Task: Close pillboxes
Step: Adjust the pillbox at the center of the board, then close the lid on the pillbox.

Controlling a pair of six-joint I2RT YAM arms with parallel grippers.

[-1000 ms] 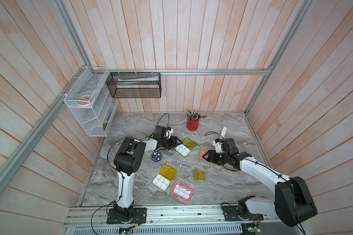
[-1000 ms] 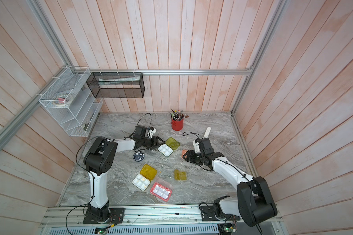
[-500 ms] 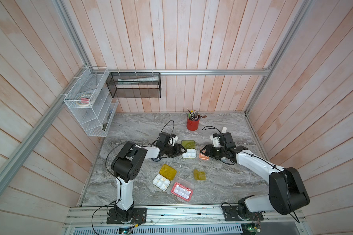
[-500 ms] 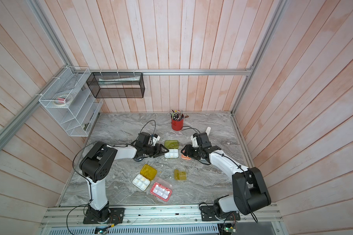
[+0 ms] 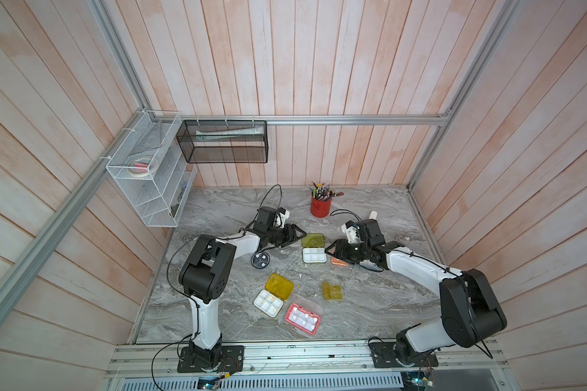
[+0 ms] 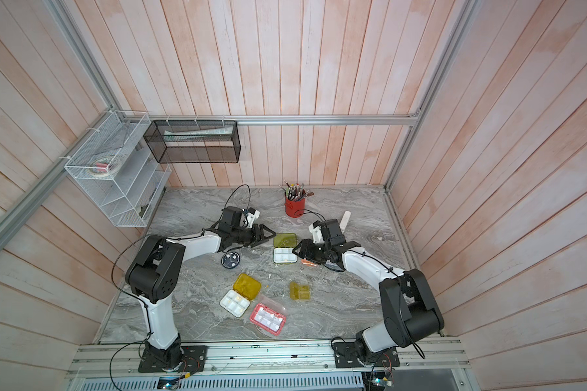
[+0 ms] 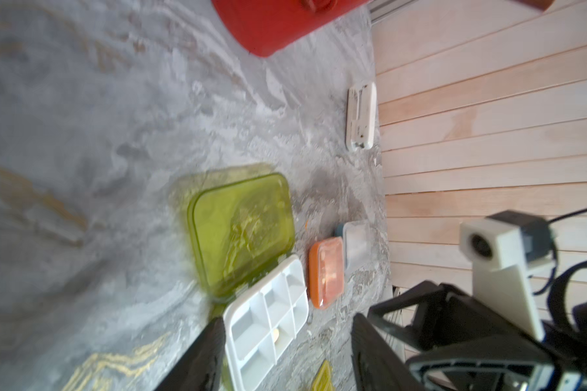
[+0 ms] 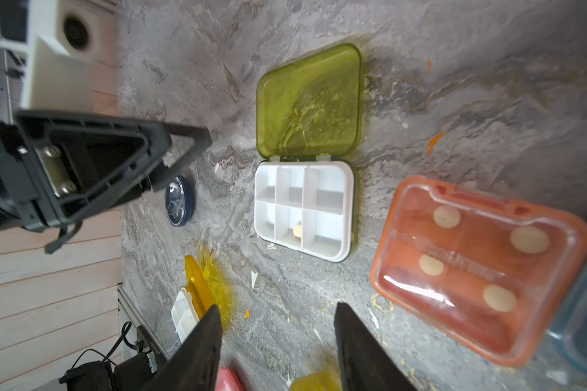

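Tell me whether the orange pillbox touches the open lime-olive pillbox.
Apart. The right wrist view shows a strip of bare marble tabletop between the orange pillbox and the lime-olive pillbox.

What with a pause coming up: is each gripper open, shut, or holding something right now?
Left gripper: open, holding nothing, close beside the open lime-olive pillbox.
Right gripper: open, holding nothing.

Marble tabletop (image 5: pixel 370 304), in a top view. Red cup (image 5: pixel 320 208) of upright pencils (image 5: pixel 320 189) at 12 o'clock, near the back edge. Slim white stick (image 5: pixel 372 215) lying flat at 1 o'clock, apart from the cup. White wire rack (image 5: pixel 150 189) on the side wall at 10 o'clock; black mesh basket (image 5: pixel 222 142) on the back wall at 11 o'clock.
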